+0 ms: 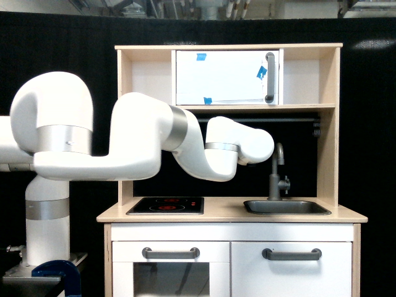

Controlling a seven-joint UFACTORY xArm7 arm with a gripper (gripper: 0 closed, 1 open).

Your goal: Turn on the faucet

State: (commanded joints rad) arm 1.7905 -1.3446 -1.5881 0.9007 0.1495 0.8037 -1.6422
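Observation:
The faucet (pixel 274 178) stands at the back of the dark sink (pixel 309 208) on the toy kitchen's counter. It is a slim dark grey stem with a curved spout at the top and a small knob (pixel 285 183) on its right side. My white arm (pixel 185 145) reaches in from the exterior view's left. Its last rounded link (pixel 247 145) ends just left of the spout's top, with a small gap between them. The gripper itself is hidden behind that link, so its fingers do not show.
A black hob (pixel 165 205) lies on the counter left of the sink. Above the arm runs a shelf with a white cupboard door (pixel 226 77) and its grey bar handle (pixel 269 77). The kitchen's wooden right side panel (pixel 328 124) stands close to the faucet.

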